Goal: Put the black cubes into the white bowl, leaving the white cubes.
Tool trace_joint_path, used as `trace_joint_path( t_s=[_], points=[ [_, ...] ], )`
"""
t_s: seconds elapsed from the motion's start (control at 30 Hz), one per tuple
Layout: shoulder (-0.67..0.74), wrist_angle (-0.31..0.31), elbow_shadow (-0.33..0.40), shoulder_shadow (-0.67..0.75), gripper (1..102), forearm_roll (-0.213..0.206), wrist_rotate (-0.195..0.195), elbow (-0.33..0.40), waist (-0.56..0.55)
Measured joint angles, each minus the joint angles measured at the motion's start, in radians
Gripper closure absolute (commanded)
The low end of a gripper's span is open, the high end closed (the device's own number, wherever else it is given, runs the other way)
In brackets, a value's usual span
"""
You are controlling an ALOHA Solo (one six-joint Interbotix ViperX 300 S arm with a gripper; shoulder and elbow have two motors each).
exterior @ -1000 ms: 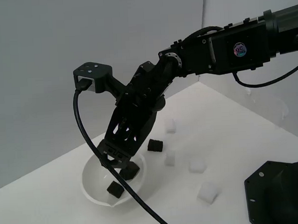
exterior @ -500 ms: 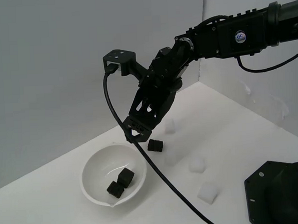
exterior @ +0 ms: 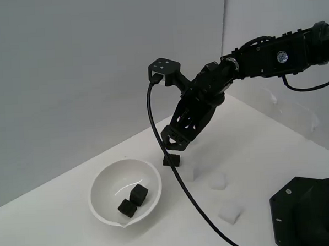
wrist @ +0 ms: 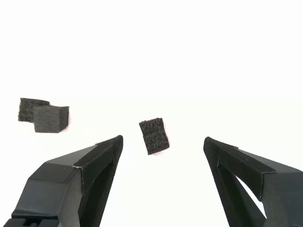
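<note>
Wrist view puts the last loose black cube (wrist: 154, 135) squarely between your gripper's (wrist: 163, 147) spread fingers, which hold nothing — a line-up that suits a straight descent onto it. That cube sits a little turned against the fingers, so judge whether its flat faces will meet the pads before you close.

From the exterior view, the gripper (exterior: 174, 145) hangs just above that cube (exterior: 171, 160), which rests on the table (exterior: 59, 216) just beside the rim of the white bowl (exterior: 106, 205), on the exterior view's right of it. Two black cubes (exterior: 133, 200) already lie in the bowl, touching each other.

Mind the white cubes: the nearest one (exterior: 187, 173) is near your target, with three more (exterior: 218, 181) (exterior: 229, 213) farther off. The trailing cable (exterior: 178, 183) hangs down right beside the target cube. The short path to the bowl looks open.
</note>
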Motion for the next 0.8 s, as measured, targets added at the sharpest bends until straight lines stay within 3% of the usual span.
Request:
trace_joint_path(
  t_s=[0.33,0.8],
  points=[
    [-0.104,-0.037,0.002,-0.101,3,0.0,0.034,0.002,-0.003],
    [-0.184,-0.072,0.005,-0.181,3,0.0,0.035,0.002,-0.003]
  ],
)
